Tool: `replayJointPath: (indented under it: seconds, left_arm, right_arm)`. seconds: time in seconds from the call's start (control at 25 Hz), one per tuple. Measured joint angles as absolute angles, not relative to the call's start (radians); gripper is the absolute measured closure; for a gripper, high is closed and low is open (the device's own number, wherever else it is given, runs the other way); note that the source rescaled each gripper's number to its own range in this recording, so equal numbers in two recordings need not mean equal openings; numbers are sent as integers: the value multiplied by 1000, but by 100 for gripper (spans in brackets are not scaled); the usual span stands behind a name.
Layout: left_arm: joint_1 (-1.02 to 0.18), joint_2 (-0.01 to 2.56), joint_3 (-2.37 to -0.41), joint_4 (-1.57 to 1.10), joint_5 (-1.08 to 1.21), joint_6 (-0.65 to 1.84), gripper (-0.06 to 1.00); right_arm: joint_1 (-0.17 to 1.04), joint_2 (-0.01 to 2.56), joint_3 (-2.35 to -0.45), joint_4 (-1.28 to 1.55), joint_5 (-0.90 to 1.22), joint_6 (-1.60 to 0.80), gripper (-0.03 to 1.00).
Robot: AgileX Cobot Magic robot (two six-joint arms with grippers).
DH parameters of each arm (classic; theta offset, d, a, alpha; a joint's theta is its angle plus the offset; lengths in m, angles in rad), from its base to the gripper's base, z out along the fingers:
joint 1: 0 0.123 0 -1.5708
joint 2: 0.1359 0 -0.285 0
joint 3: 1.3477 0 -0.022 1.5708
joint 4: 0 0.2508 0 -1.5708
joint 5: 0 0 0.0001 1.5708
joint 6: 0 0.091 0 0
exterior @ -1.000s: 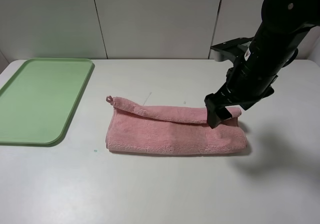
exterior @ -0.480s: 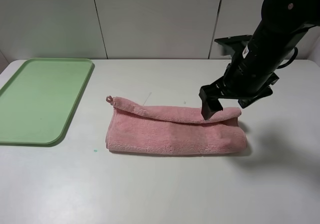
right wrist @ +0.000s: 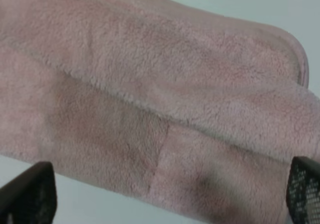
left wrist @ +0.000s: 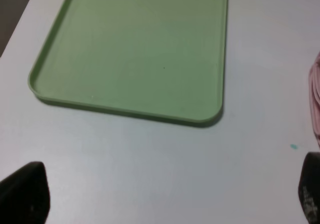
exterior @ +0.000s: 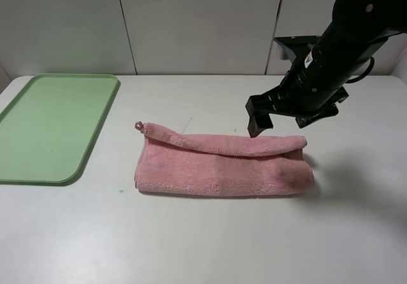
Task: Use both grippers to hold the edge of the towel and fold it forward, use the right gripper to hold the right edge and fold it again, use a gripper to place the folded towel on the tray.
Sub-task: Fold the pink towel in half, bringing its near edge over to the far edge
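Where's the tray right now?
In the high view, the tray lies on the table's far left, apart from the towel at centre.

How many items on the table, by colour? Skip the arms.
Pink: 1, the fluffy pink terry towel, folded into a long strip
Green: 1, the flat light-green rectangular plastic tray, nothing on it
Total: 2
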State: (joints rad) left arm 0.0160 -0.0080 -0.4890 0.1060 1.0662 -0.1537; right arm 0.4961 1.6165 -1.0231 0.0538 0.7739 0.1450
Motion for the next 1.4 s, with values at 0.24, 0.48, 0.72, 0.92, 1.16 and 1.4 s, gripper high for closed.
replayJointPath:
  seconds: [0.24, 0.48, 0.72, 0.92, 1.16, 1.4]
  left_arm:
    - [16, -8, -489, 106, 1066, -154, -5]
    - [16, -8, -489, 106, 1066, -155, -5]
    - [16, -8, -489, 106, 1066, -155, -5]
    - [16, -8, -489, 106, 1066, -155, -5]
    - [16, -8, -489, 106, 1066, -155, -5]
    - [16, -8, -489, 106, 1066, -155, -5]
  right_arm:
    - [496, 1617, -1023, 54, 765, 243, -3]
    - [496, 1657, -1011, 22, 742, 339, -3]
    - [496, 1765, -1007, -51, 690, 455, -3]
    - [496, 1848, -1006, -105, 684, 525, -3]
    - [496, 1889, -1006, -117, 665, 533, -3]
    - [496, 1912, -1006, -123, 663, 533, -3]
